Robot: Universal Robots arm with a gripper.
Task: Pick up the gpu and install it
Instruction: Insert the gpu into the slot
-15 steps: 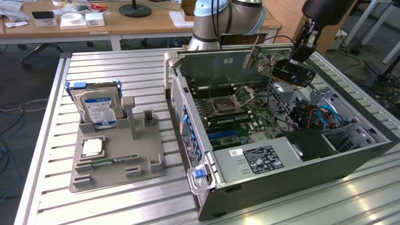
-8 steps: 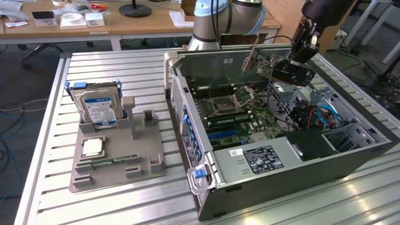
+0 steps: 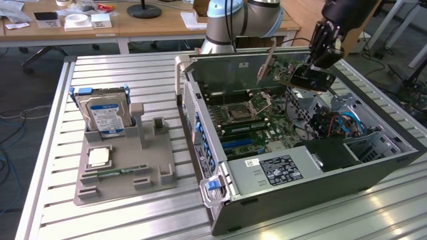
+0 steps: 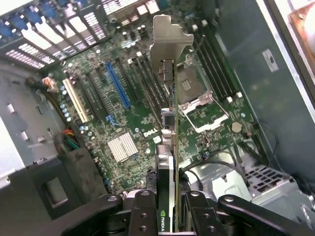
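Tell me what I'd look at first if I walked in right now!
Probably the big open computer case on the metal table, with its green motherboard showing inside. Above that board, the robot's claw grips the gpu, a thin card with a silver bracket at its end. Off at the exterior view's left, a hard drive with a blue label stands upright in a gray holder.

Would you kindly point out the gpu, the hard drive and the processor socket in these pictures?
gpu [image 4: 170, 39], wrist view, on its silver bracket.
hard drive [image 3: 107, 114], exterior view, on its blue label.
processor socket [image 3: 239, 112], exterior view, on its centre.
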